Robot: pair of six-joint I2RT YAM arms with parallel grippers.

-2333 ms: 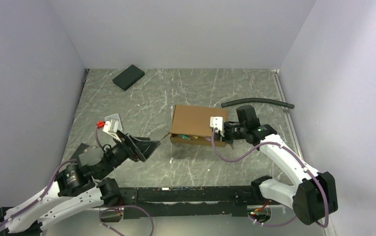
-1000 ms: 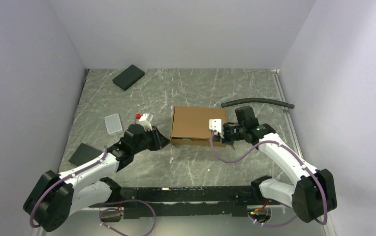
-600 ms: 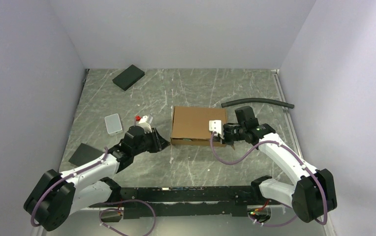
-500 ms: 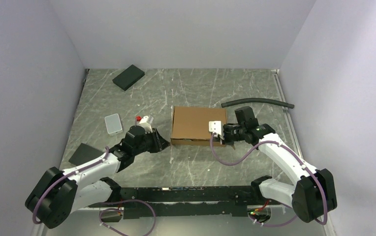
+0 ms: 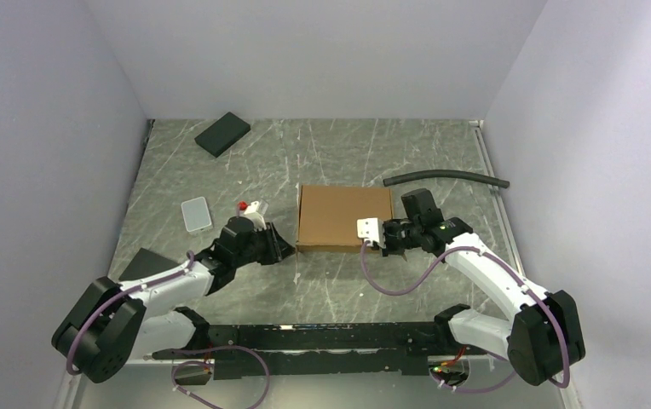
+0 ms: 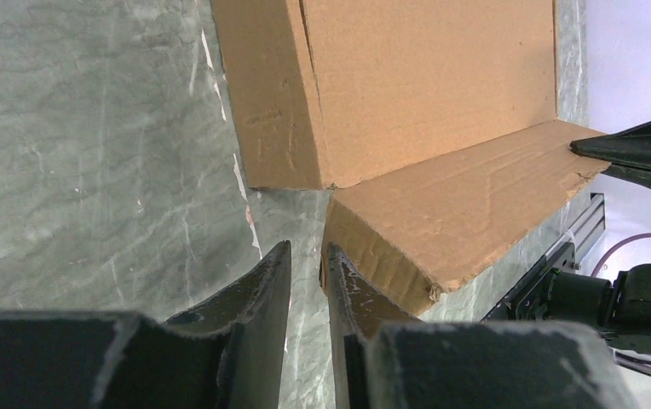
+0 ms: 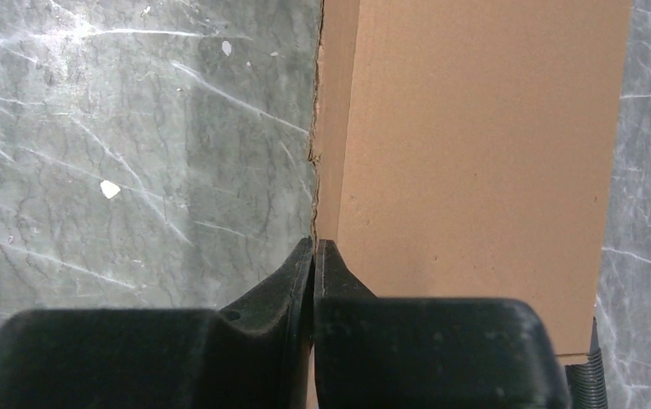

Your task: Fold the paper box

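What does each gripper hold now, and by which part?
The right gripper holds the paper box's front flap by its edge; the left gripper is slightly open and empty, beside the box's side flap.

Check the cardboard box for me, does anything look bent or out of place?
Yes. One flap of the paper box juts out at the corner near the left gripper, not flush, and its end looks crumpled.

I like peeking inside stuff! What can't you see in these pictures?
- Inside the box: cardboard covers it in every view.
- Flat black pad, top view: the left arm hides part of it.
- Right gripper, wrist view: shut at the box edge; its own fingers hide the bit of flap they hold.
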